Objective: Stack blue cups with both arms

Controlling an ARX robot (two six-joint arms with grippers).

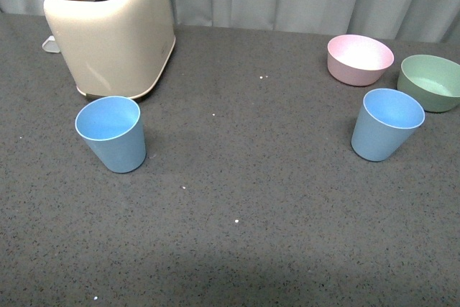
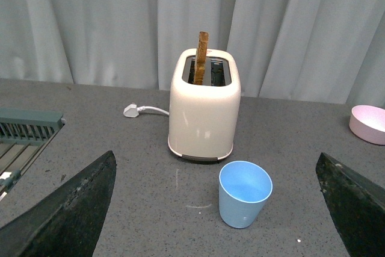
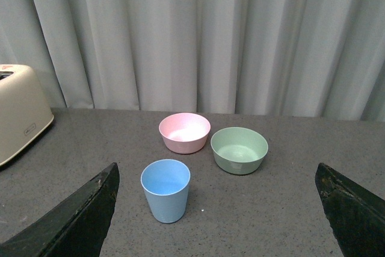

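Observation:
Two light blue cups stand upright and empty on the grey table. One blue cup (image 1: pixel 111 134) is at the left, just in front of the toaster; it also shows in the left wrist view (image 2: pixel 244 194). The other blue cup (image 1: pixel 386 124) is at the right, in front of the bowls; it also shows in the right wrist view (image 3: pixel 165 190). Neither arm shows in the front view. My left gripper (image 2: pixel 219 221) is open, short of the left cup. My right gripper (image 3: pixel 216 221) is open, short of the right cup, which sits toward one finger.
A cream toaster (image 1: pixel 111 30) with a slice of bread in it stands at the back left, its plug (image 2: pixel 131 111) on the table. A pink bowl (image 1: pixel 359 59) and a green bowl (image 1: pixel 431 82) sit at the back right. A grey curtain hangs behind. A dark rack (image 2: pixel 24 130) lies at the table's left.

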